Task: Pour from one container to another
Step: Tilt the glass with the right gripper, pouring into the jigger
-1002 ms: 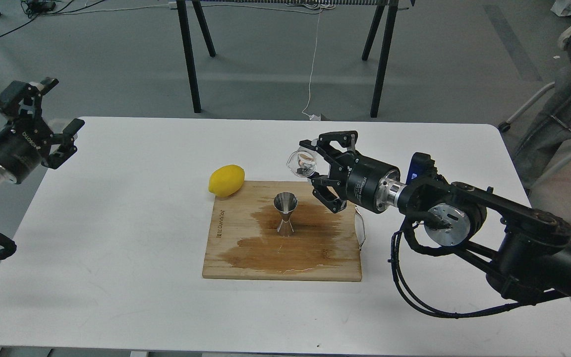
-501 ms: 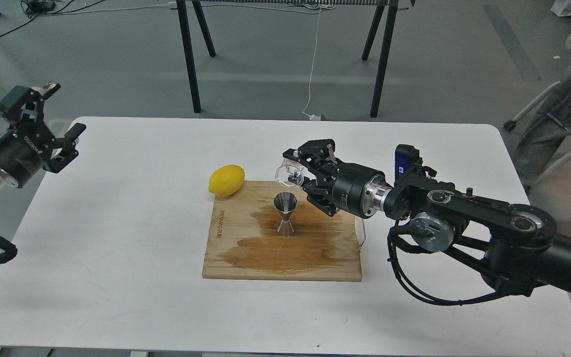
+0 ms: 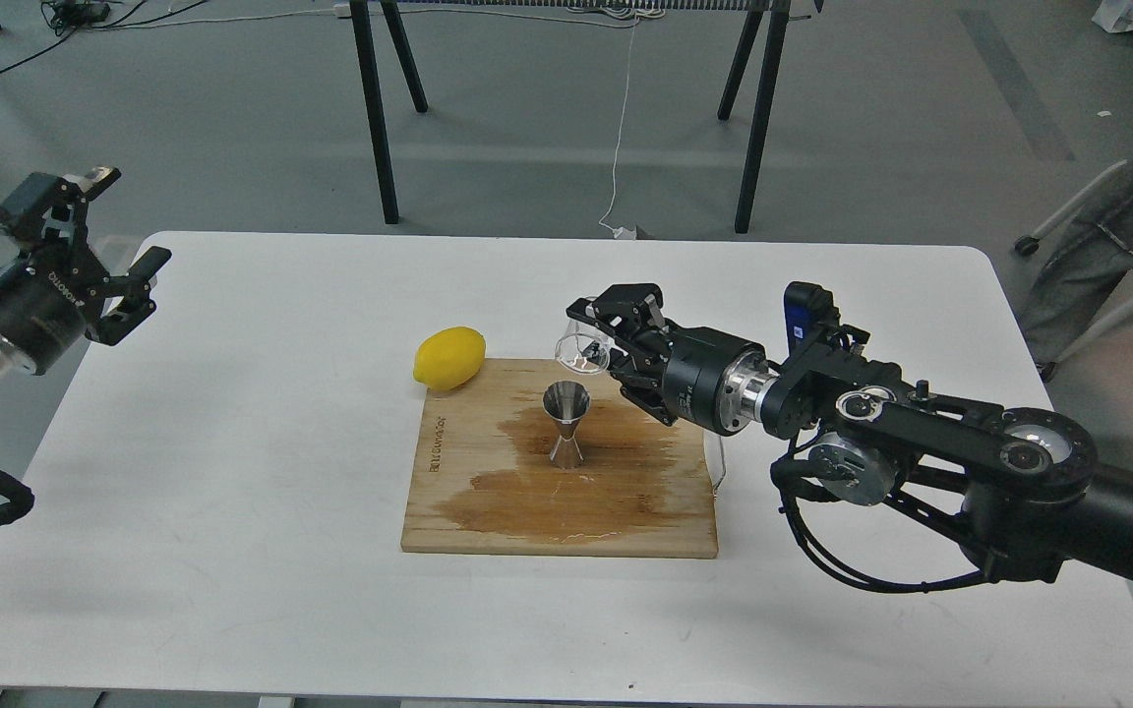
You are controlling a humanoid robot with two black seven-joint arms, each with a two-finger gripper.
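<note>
A small clear glass cup (image 3: 582, 351) is held in the air by my right gripper (image 3: 604, 346), which is shut on it. The cup is tipped over to the left, with its mouth just above and slightly right of the steel hourglass jigger (image 3: 566, 424). The jigger stands upright in the middle of a wooden cutting board (image 3: 468, 521), on a dark wet stain. My left gripper (image 3: 99, 251) hangs open at the table's far left edge, holding nothing.
A yellow lemon (image 3: 449, 357) lies on the white table (image 3: 232, 551) at the board's back left corner. Black trestle legs (image 3: 375, 108) stand on the floor behind the table. A person's legs and a chair (image 3: 1107, 236) are at the far right.
My right gripper carried the cup down and left toward the jigger and rolled it over, so the cup now tilts above the jigger's mouth. The left gripper barely moved.
</note>
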